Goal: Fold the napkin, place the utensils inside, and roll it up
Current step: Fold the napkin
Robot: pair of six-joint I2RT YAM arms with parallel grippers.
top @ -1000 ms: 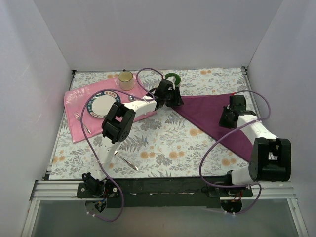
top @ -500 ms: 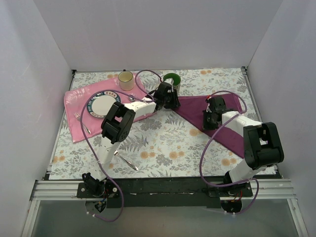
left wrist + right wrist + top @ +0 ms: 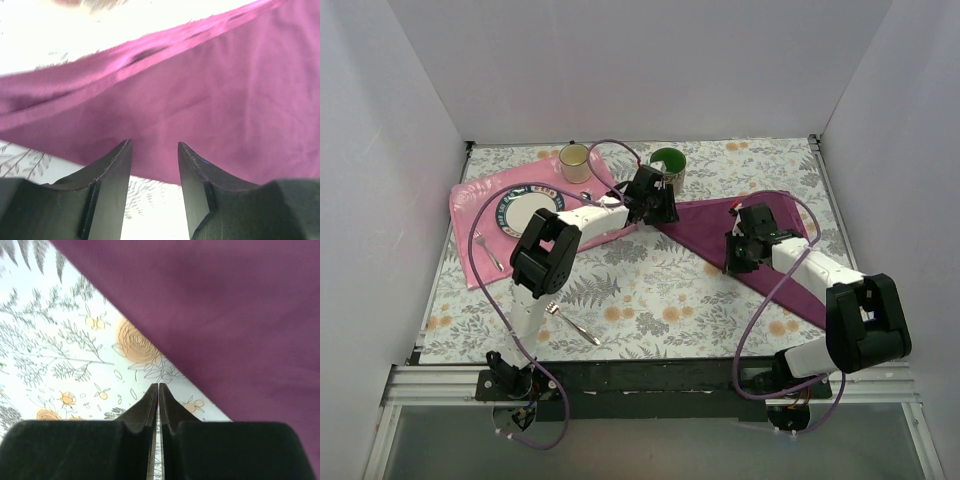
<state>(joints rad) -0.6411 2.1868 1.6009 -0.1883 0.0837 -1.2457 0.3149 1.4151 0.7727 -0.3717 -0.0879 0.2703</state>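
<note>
The dark purple napkin (image 3: pixel 785 265) lies folded as a triangle on the floral tablecloth, also filling the left wrist view (image 3: pixel 220 95) and the right wrist view (image 3: pixel 240 310). My left gripper (image 3: pixel 663 211) (image 3: pixel 153 147) stands open at the napkin's left end, its tips over the cloth's edge with nothing between them. My right gripper (image 3: pixel 731 260) (image 3: pixel 158 386) is shut and empty, over the tablecloth just off the napkin's near edge. The fork (image 3: pixel 485 250) lies on the pink mat. A second fork rests near the table's front edge.
A light pink mat (image 3: pixel 470 205) at the left carries a plate (image 3: pixel 530 212). A yellow mug (image 3: pixel 575 162) and a green mug (image 3: pixel 667 163) stand at the back. White walls close in the table on three sides.
The napkin stayed a broad triangle. My right gripper moved left and nearer across it to its near edge. My left gripper shifted slightly left.
</note>
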